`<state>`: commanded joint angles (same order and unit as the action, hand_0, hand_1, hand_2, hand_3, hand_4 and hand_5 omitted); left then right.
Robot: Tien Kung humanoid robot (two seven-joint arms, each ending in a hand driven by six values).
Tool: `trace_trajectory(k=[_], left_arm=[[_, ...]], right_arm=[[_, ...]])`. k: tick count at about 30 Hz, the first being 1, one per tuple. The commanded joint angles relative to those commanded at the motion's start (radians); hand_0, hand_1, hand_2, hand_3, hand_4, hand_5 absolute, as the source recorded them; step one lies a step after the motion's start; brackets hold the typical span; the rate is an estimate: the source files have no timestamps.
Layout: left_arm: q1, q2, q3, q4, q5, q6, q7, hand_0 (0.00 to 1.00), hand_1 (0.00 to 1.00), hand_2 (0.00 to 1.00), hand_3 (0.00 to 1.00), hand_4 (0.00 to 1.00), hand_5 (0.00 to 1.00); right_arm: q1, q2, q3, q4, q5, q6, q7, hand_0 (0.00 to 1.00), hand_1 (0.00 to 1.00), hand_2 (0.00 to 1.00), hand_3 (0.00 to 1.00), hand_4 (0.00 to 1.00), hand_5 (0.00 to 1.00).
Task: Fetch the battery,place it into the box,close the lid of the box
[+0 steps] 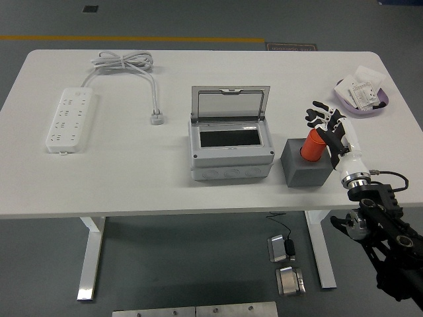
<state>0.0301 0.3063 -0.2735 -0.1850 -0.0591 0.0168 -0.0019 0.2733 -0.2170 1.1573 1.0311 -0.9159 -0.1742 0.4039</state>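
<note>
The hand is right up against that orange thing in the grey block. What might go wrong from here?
The right hand comes at the orange battery from the side with fingers spread, so a push could tip it or shift the grey holder instead of gripping it. The box stands close by with its lid upright; a wide carry could knock the lid shut too soon.

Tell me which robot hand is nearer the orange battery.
Right. The right robot hand is beside the orange battery, at its right, fingers spread, holding nothing. The left robot hand is out of view.
</note>
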Motion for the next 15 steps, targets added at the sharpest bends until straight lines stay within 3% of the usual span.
trace_trajectory(k=[15], left_arm=[[0.0, 0.001, -0.001, -0.001, 0.005, 0.0, 0.0, 0.647, 0.682, 0.652, 0.674, 0.724, 0.148]], right_arm=[[-0.002, 0.0, -0.022, -0.021, -0.013, -0.002, -0.003, 0.697, 0.671, 0.662, 0.72, 0.814, 0.406]])
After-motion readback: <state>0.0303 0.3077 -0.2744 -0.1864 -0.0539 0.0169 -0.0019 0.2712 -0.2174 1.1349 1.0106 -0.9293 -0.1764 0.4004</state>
